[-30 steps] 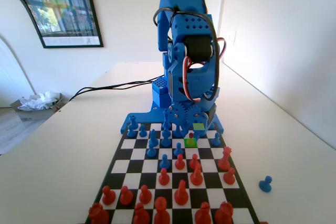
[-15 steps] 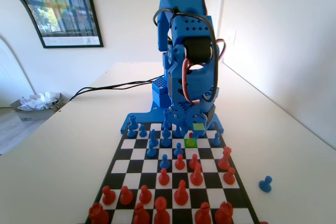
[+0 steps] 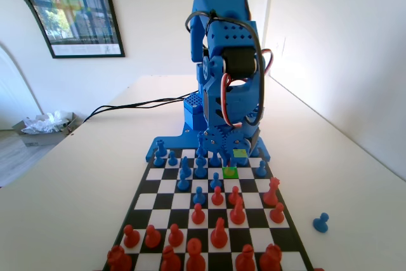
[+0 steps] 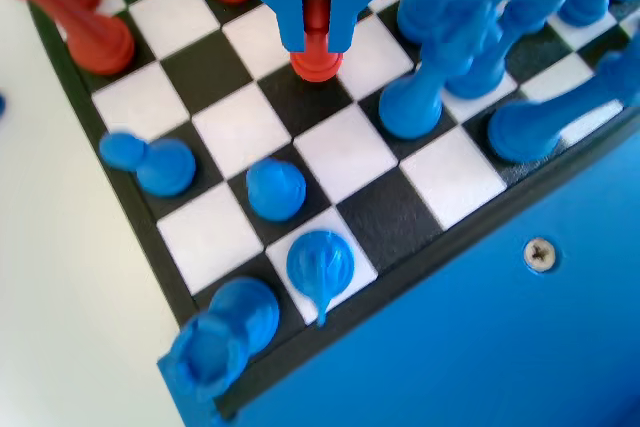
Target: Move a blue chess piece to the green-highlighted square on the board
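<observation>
In the wrist view my gripper (image 4: 317, 39) hangs low over the board (image 4: 330, 152), its two jaws pressed against either side of a small red pawn (image 4: 317, 65) that stands on a dark cell. Blue chess pieces stand nearby: a pawn (image 4: 275, 189), a taller piece (image 4: 320, 265) and a rook (image 4: 215, 342) at the board's edge. In the fixed view the gripper (image 3: 229, 162) reaches down onto the green-highlighted square (image 3: 230, 172), with a paler yellow-green cell (image 3: 240, 153) just behind it. Blue pieces (image 3: 200, 168) fill the far rows of the board (image 3: 166, 185).
Red pieces (image 3: 219, 233) crowd the near rows in the fixed view. One blue pawn (image 3: 321, 222) stands off the board on the table at the right. In the wrist view a blue pawn (image 4: 150, 159) stands at the left border, and several tall blue pieces (image 4: 415, 97) stand right of the jaws.
The gripper is still over the green square. The small red pawn seen there before is now hidden behind the gripper in the fixed view.
</observation>
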Robot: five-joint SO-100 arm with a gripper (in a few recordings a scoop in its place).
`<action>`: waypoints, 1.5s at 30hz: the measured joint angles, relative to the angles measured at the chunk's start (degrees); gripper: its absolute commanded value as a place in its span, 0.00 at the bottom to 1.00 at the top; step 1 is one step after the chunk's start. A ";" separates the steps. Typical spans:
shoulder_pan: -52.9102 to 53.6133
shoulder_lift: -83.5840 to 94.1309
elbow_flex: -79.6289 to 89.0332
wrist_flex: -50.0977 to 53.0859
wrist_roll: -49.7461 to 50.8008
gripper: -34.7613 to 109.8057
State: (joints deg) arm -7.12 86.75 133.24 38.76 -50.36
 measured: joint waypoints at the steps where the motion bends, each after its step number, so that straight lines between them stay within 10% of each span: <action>1: 0.35 0.62 -0.53 1.14 -0.18 0.25; 28: 33.49 34.63 -3.78 33.22 -26.63 0.25; 45: 55.63 15.73 -5.71 25.49 -32.87 0.25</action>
State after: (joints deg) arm 48.52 102.48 127.53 64.25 -83.23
